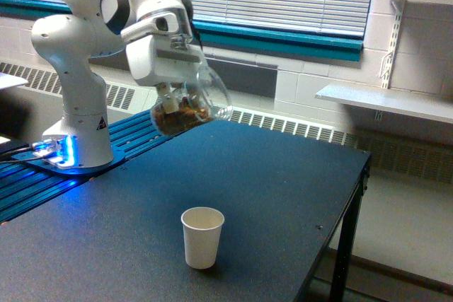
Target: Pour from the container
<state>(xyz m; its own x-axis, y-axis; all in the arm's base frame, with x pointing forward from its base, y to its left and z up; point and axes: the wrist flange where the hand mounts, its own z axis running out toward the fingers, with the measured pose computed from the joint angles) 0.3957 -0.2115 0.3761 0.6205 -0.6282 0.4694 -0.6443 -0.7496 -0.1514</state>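
The container (190,107) is a clear plastic cup with brown nut-like pieces in its lower part. It hangs tilted in the air, rim toward the exterior view's right, held by my gripper (177,93), which is shut on it. A small off-white paper cup (202,237) stands upright on the dark table (283,189), well below the container and slightly to the exterior view's right of it. The paper cup's inside can be seen.
The white arm base (78,125) stands on a blue slatted platform (42,182) at the exterior view's left. The table's edge (357,175) drops off at the exterior view's right. A wall shelf (386,100) and a radiator run behind.
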